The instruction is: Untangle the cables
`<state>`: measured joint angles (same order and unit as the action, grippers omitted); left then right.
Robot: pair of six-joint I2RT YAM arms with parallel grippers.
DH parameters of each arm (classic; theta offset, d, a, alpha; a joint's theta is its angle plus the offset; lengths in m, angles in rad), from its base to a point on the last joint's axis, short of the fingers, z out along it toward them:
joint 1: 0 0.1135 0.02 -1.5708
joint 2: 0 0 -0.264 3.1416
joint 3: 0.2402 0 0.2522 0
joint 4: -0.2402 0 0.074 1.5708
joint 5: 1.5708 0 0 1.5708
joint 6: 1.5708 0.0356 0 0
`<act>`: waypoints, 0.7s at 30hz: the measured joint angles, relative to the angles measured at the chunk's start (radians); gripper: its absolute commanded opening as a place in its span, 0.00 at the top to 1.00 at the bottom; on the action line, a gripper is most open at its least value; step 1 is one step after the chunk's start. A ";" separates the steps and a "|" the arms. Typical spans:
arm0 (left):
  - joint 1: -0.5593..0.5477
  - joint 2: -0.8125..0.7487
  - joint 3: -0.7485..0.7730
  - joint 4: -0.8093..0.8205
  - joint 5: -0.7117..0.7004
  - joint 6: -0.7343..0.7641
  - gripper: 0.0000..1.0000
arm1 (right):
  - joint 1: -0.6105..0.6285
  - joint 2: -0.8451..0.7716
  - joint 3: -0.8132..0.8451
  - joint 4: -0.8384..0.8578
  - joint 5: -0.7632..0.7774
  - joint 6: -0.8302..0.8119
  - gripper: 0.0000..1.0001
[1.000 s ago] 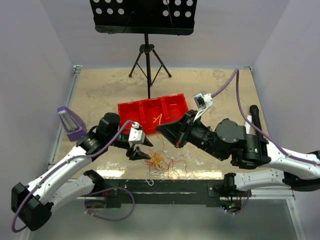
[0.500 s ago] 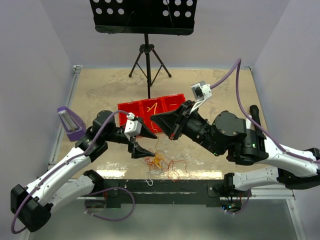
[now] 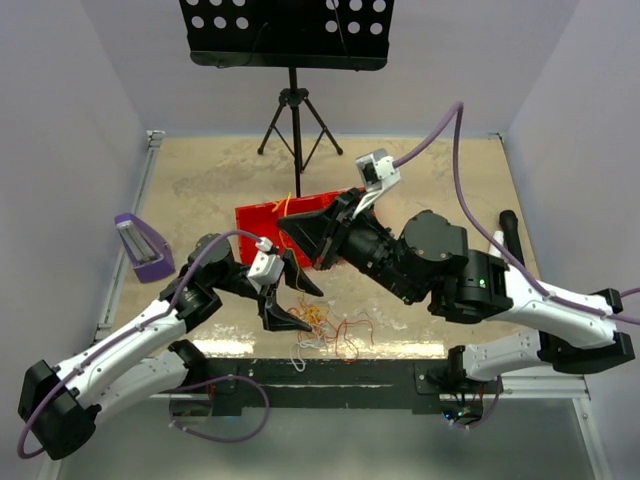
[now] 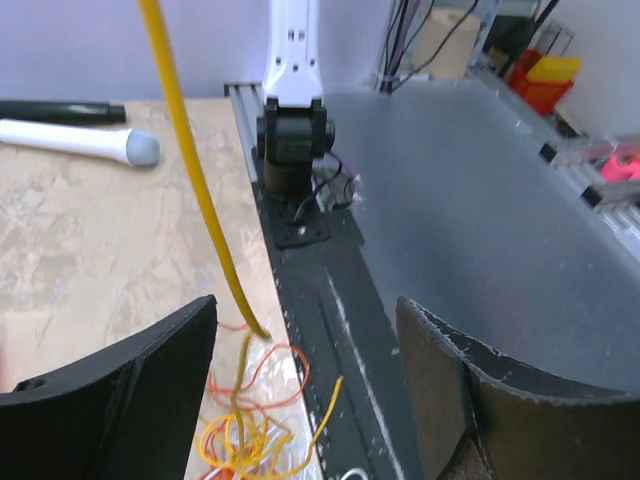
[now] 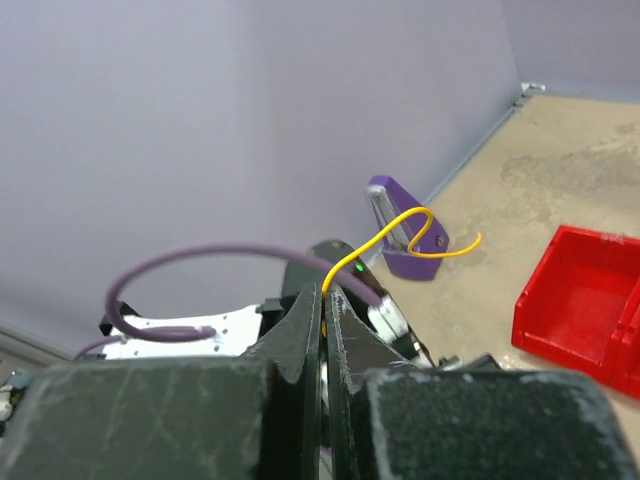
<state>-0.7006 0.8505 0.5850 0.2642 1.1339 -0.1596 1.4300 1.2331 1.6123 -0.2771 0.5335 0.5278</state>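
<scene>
Yellow cable (image 4: 188, 150), red bin (image 5: 580, 300), purple holder (image 3: 143, 250)

You see the table (image 3: 200, 190) top is smooth, slightly shiny, patchy beige; the red tray (image 3: 255, 222) is glossy plastic; the cables (image 3: 322, 325) near the tray look smooth-coated.

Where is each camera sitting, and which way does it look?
Top camera: high behind the arms, looking down on the table; both arms, left pincer and right pincer show.
Left wrist camera: on the left arm, looking between its open fingers at the cables and the right arm's base.
Right wrist camera: on the right arm, looking past its shut fingers, which pinch a yellow cable, toward the purple holder and wall.
Top and right wrist views share the red bin and purple holder.
</scene>
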 measured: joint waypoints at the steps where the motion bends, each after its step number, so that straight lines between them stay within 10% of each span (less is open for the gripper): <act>1: 0.000 0.001 0.000 -0.033 -0.001 0.036 0.26 | 0.000 0.005 0.022 0.000 0.002 -0.008 1.00; 10: -0.001 0.026 -0.131 0.071 -0.156 0.065 0.54 | -0.003 0.002 0.132 0.041 -0.010 -0.047 1.00; 21: -0.001 0.037 -0.220 0.142 -0.252 0.103 0.57 | -0.003 0.049 0.335 0.000 -0.019 -0.122 1.00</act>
<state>-0.7017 0.8875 0.3645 0.4065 0.8818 -0.0563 1.4265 1.2823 1.9472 -0.2775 0.5148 0.4053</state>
